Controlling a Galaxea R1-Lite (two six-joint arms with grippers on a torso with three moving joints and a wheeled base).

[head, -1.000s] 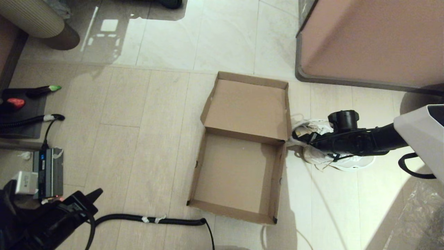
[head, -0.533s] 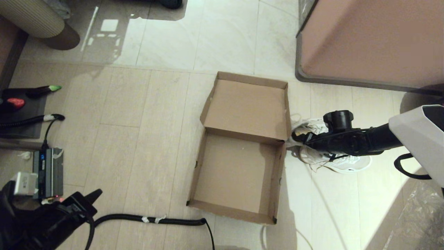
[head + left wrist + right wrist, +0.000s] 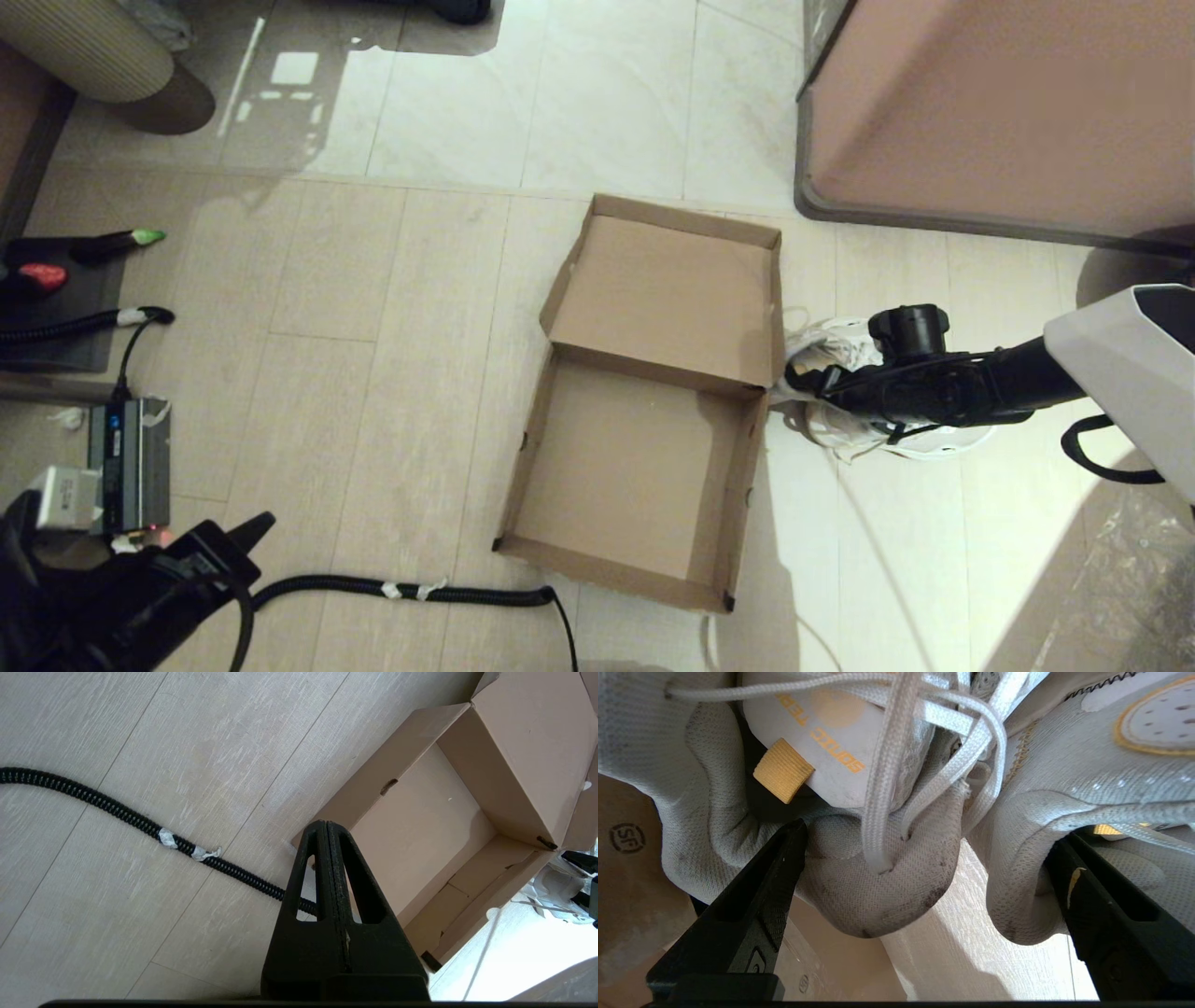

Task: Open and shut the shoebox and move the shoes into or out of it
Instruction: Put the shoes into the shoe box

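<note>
head view: open cardboard shoebox (image 3: 644, 411) on the pale plank floor (image 3: 373, 373), lid flap laid back, inside bare; shoes (image 3: 845, 347) just beside its right wall, half hidden under the right gripper (image 3: 794, 378); left gripper (image 3: 233, 541) low at the near left by a ribbed black hose (image 3: 401, 590); pinkish cabinet (image 3: 1008, 103) at far right.

left wrist view: black fingers pressed together, clenched on nothing, over the hose and the box's near corner.

right wrist view: only here, mesh weave, flat white laces (image 3: 887, 765), a tan tag (image 3: 783, 770); fingers (image 3: 752, 905) spread wide, one inside each shoe's collar, not clamped.
</note>
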